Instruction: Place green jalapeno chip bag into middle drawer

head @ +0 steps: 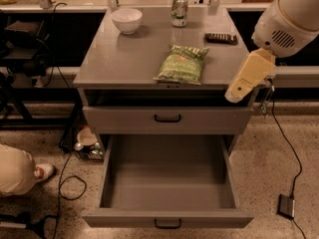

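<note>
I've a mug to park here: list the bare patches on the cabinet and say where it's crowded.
Bare: the cabinet top at left front, between white bowl and green jalapeno chip bag; the open middle drawer. Crowded: the back edge, with bowl, soda can and dark bar. The claw hangs by the front-right corner.
</note>
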